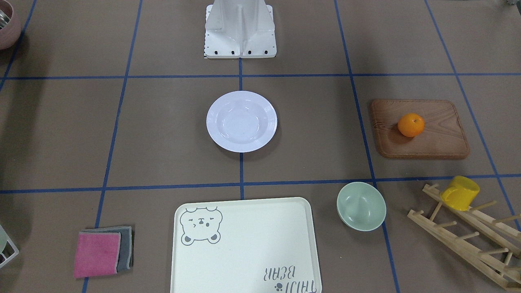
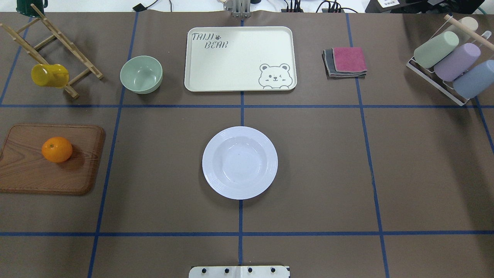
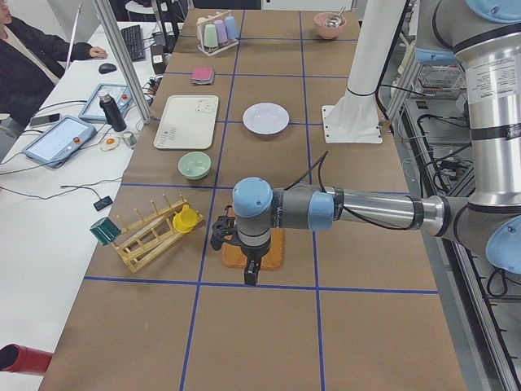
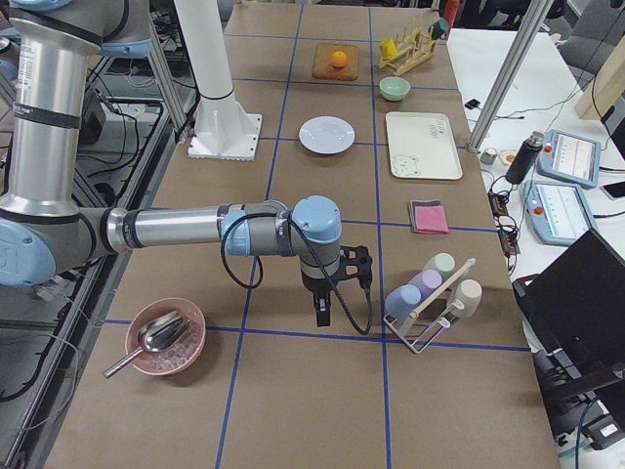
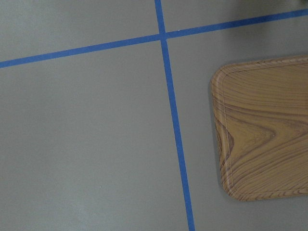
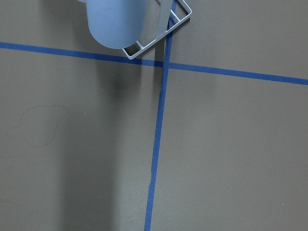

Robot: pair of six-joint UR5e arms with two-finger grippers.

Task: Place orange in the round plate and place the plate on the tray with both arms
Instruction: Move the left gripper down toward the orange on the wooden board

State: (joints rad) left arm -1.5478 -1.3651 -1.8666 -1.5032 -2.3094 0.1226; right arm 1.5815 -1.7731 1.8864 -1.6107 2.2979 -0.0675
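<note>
Right, nothing on the scoreboard yet as far as these views are showing: the orange (image 2: 56, 149) is sitting on the wooden board (image 2: 23, 170) off on the robot's left side, not in the round plate (image 2: 239, 162), which is lying empty at the middle of the surface (image 2: 154, 185). The tray (image 2: 239, 58) is waiting bare on the far side from the robot, well apart from the plate, so both halves of the job are looking open. The left tool (image 3: 251, 275) is hanging above the surface at the board's edge, near the orange but not touching it, and it is wide open. The right tool (image 4: 322, 315) is hovering over bare surface near the cup rack (image 4: 430, 298), well apart from the plate, and it is likewise wide open. By my reading, the orange pick is coming first, then the drop into the plate, then the two-arm carry to the tray.
</note>
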